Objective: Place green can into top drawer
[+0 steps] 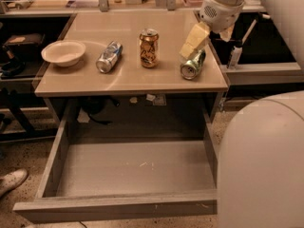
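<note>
The green can lies on its side near the right edge of the tan tabletop, its silver top facing the front. My gripper hangs from the white arm at the upper right and sits above the can's far end, not touching it. The top drawer is pulled wide open below the tabletop. Its grey interior holds nothing and its front panel is nearest the camera.
On the tabletop stand a white bowl at the left, a blue-silver can on its side, and an upright orange-gold can. My white body fills the lower right. A shoe shows at the lower left.
</note>
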`<control>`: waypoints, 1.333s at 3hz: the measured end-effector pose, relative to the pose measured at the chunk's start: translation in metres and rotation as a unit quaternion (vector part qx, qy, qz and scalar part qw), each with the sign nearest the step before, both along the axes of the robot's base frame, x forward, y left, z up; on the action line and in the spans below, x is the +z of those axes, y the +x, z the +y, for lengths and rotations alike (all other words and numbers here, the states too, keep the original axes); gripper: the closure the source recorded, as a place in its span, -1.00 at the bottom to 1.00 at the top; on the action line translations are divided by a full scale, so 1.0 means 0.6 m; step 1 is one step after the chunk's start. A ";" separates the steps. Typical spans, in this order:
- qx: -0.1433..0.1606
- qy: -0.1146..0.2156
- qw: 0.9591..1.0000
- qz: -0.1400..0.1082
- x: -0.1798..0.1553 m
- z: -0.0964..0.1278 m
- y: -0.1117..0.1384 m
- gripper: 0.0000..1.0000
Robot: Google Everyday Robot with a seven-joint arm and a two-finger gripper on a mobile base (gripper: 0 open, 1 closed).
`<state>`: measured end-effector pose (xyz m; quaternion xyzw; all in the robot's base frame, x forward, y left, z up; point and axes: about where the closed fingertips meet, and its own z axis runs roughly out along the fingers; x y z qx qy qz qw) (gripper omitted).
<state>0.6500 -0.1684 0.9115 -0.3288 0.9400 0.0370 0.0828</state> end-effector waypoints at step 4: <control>-0.068 0.041 0.997 0.013 -0.055 0.053 0.072 -1.00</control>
